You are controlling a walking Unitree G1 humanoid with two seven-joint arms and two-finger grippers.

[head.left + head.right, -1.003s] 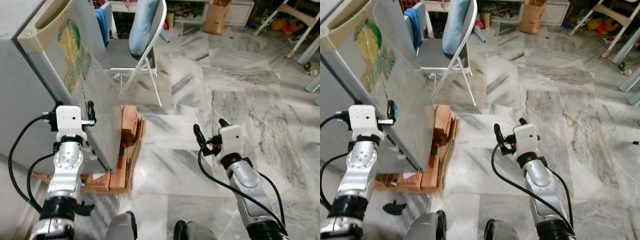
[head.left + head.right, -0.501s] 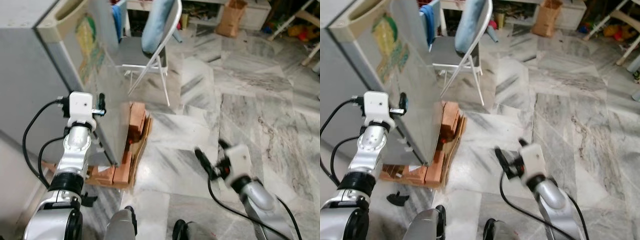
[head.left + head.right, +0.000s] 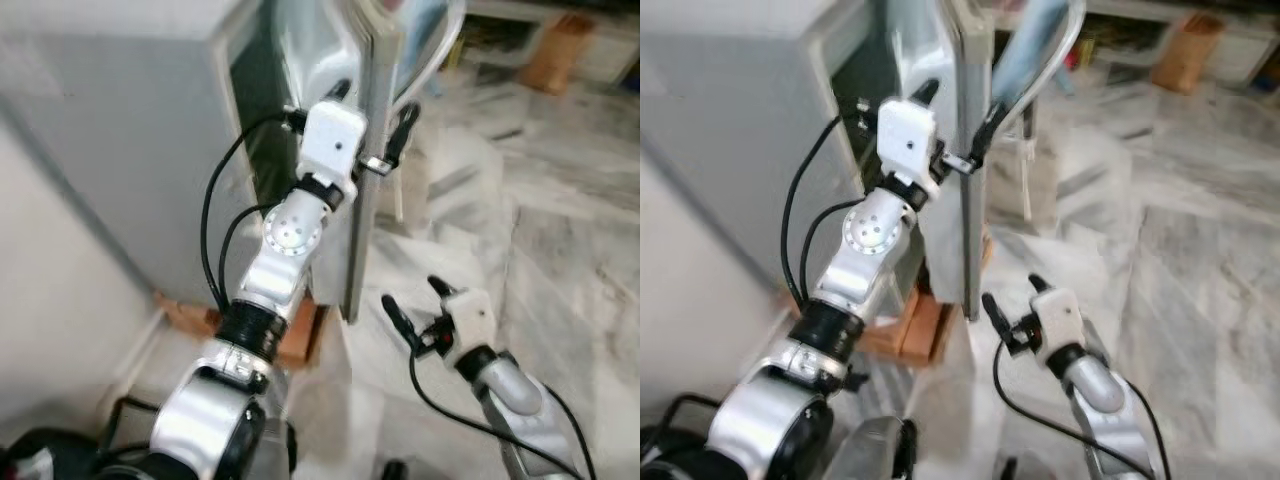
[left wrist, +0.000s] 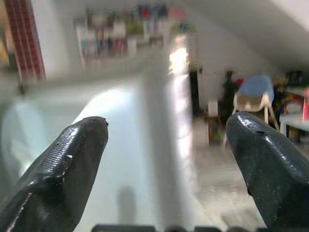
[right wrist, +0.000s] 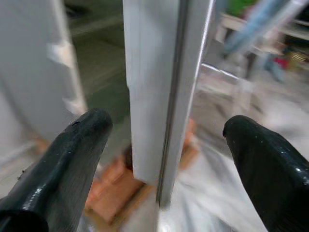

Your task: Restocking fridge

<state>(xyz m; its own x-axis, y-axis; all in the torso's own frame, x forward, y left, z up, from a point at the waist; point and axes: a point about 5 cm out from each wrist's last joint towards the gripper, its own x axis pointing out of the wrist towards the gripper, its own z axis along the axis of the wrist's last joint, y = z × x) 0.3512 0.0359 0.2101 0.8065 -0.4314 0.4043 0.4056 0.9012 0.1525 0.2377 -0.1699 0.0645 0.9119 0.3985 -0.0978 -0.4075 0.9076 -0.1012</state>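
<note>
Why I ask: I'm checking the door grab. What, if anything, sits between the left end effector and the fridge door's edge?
Nothing visible. The left end effector is open and straddles the fridge door edge, one finger on each side. The right end effector hangs open below, apart from the door.

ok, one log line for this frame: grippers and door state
left gripper: open, fingers straddling edge of grey fridge door | right gripper: open, low, facing door's lower edge | door: ajar | base: wooden blocks
</note>
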